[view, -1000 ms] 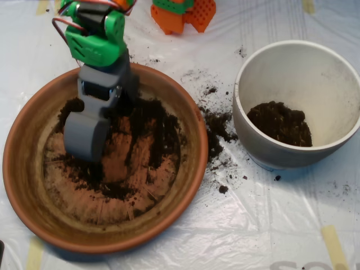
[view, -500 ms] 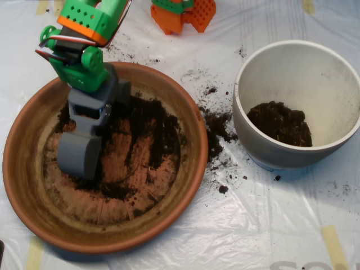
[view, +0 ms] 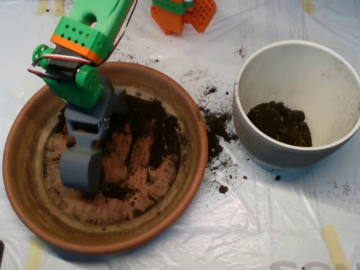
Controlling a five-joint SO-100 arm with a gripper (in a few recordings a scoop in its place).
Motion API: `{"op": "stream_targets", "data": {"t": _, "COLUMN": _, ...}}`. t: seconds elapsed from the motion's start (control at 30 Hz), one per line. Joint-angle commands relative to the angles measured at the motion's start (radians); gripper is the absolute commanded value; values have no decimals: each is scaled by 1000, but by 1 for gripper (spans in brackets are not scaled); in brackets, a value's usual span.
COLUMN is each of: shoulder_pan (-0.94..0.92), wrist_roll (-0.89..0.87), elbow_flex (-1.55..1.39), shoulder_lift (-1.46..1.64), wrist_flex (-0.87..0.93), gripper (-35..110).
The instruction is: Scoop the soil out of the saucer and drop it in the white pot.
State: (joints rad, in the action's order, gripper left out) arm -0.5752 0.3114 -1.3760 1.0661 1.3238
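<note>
The terracotta saucer (view: 198,147) fills the left half of the overhead view. Soil (view: 153,134) lies thinly over its middle and back, and bare ridged bottom shows at the front. My grey scoop (view: 81,167) is down inside the saucer at its left side, its tip at the soil near the front left. The green and orange arm reaches to it from the top left. At the right stands the white pot (view: 292,70) with a dark heap of soil (view: 279,122) on its bottom.
Spilled soil (view: 217,130) is scattered on the plastic sheet between saucer and pot. An orange printed part (view: 183,13) sits at the top edge. Strips of tape (view: 335,245) hold the sheet at the lower right.
The scoop has slid toward the front left of the saucer, and the arm has swung left with it. The soil in the pot is unchanged.
</note>
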Motion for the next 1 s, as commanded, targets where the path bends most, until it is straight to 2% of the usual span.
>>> {"op": "stream_targets", "data": {"t": 0.0, "shoulder_pan": 9, "wrist_roll": 25, "elbow_flex": 51, "shoulder_lift": 26, "wrist_flex": 15, "gripper": 54}}
{"op": "stream_targets", "data": {"t": 0.3, "shoulder_pan": -60, "wrist_roll": 67, "elbow_flex": 8, "shoulder_lift": 8, "wrist_flex": 25, "gripper": 44}}
{"op": "stream_targets", "data": {"t": 0.47, "shoulder_pan": -103, "wrist_roll": 100, "elbow_flex": -37, "shoulder_lift": 28, "wrist_flex": 11, "gripper": 33}}
{"op": "stream_targets", "data": {"t": 0.97, "shoulder_pan": -137, "wrist_roll": 147, "elbow_flex": -525, "shoulder_lift": 422, "wrist_flex": -249, "gripper": 23}}
